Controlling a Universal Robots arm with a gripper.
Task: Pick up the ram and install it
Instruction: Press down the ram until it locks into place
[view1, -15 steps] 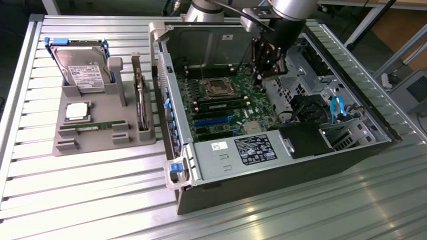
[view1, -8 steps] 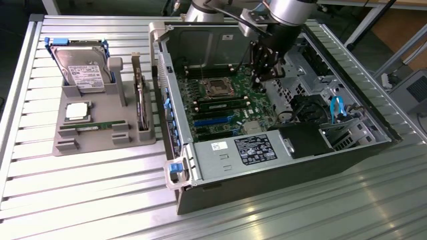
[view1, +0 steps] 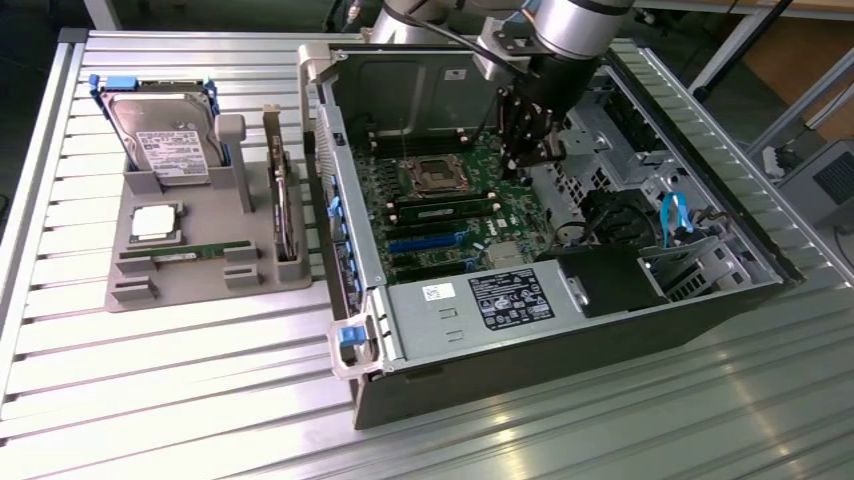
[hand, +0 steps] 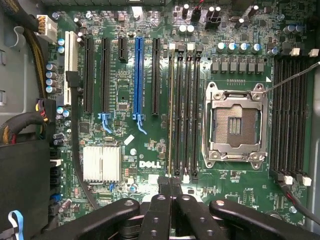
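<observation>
Green RAM stick (hand: 171, 115) sits seated in mobo slot beside CPU socket (hand: 235, 122); gripper (hand: 170, 186) fingers together, empty, held still above its end, not touching it.

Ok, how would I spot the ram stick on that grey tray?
Find the grey tray beside the open computer case, on the exterior view's left. Just past the square silver chip, away from the hard drive, lies the ram. It alone is a long, slim green strip standing on its long edge.
</observation>
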